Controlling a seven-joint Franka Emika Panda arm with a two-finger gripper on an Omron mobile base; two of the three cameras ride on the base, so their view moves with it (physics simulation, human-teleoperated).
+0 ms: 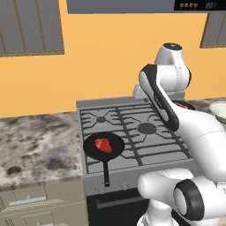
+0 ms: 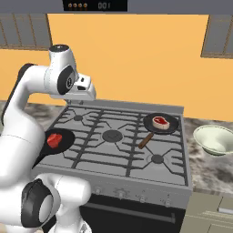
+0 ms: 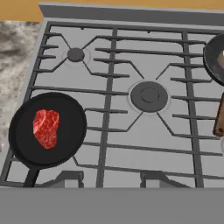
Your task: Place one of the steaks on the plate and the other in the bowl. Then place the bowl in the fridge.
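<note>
Two steaks lie in black pans on the stove. One steak (image 3: 46, 127) (image 1: 103, 145) (image 2: 54, 139) sits in the front-left pan (image 3: 70, 131) (image 1: 116, 149). The other steak (image 2: 159, 121) sits in the back-right pan (image 2: 172, 125) with a brown handle. The pale bowl (image 2: 214, 139) (image 1: 219, 110) stands empty on the counter right of the stove. My gripper (image 3: 111, 178) hovers high over the front of the stove, open, with nothing between its fingers; the front-left steak lies ahead and to its left. The plate and the fridge are out of view.
The grey stove (image 2: 113, 150) has raised grates and a middle burner (image 3: 149, 96). Speckled stone counter (image 1: 35, 141) runs on both sides of it. An orange wall and dark cabinets (image 1: 31, 26) stand behind. My own arm hides the back-right pan in the left base view.
</note>
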